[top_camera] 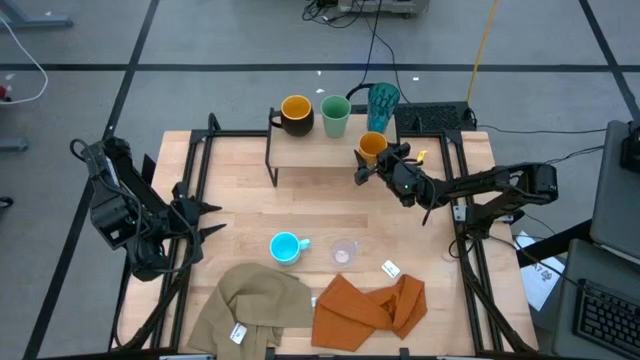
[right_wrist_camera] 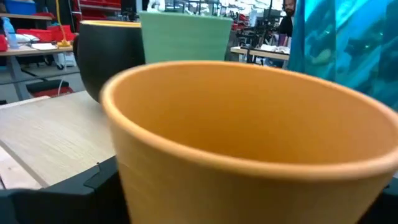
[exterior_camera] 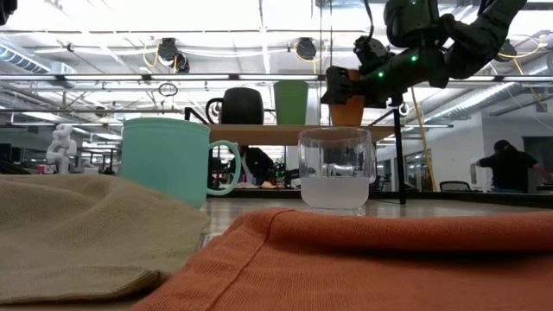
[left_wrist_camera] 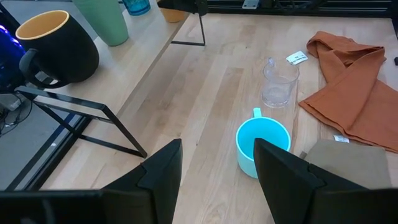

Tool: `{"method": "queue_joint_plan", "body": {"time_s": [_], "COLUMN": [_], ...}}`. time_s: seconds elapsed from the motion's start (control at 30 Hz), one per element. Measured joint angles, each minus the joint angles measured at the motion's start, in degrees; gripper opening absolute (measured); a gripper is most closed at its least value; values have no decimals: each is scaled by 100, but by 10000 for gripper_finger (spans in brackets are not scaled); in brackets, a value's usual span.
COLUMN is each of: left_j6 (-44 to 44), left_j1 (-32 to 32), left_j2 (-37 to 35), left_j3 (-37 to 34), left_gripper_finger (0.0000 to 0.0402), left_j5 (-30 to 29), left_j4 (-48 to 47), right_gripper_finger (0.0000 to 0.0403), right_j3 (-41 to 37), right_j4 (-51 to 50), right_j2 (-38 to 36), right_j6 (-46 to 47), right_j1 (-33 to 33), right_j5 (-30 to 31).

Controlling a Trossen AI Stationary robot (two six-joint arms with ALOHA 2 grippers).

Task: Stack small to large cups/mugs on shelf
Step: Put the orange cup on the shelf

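Right gripper at shelf right end, fingers spread either side of upright orange cup; cup apparently resting on board, contact unclear. Black mug, green cup, teal tumbler line shelf rear. Left gripper idle at left table edge, fingers apart, empty; nearer blue mug and clear cup. White tags on cloths: no legible writing.
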Motion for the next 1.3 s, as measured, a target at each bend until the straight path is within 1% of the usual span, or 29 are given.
{"method": "queue_joint_plan", "body": {"time_s": [0.27, 0.33, 0.7, 0.9, 1.13, 1.3], "left_j6": [-56, -56, -93, -107, -107, -109], "left_j1": [0, 0, 1, 0, 0, 1], "left_j2": [0, 0, 0, 0, 0, -1], "left_j3": [0, 0, 0, 0, 0, 0], "left_gripper_finger": [200, 200, 200, 200, 200, 200], "left_j5": [19, 20, 25, 66, 63, 63], "left_j4": [0, 0, 0, 0, 0, 0], "right_gripper_finger": [357, 357, 357, 357, 357, 357], "right_j3": [2, 2, 2, 7, 7, 7], "right_j4": [101, 119, 146, -90, -162, -155], "right_j2": [0, 0, -5, -214, -229, -229], "right_j6": [-193, -288, -452, -299, -184, -278], "right_j1": [140, 160, 29, 30, 28, 20], "right_j5": [35, 128, 203, 144, 114, 86]}}
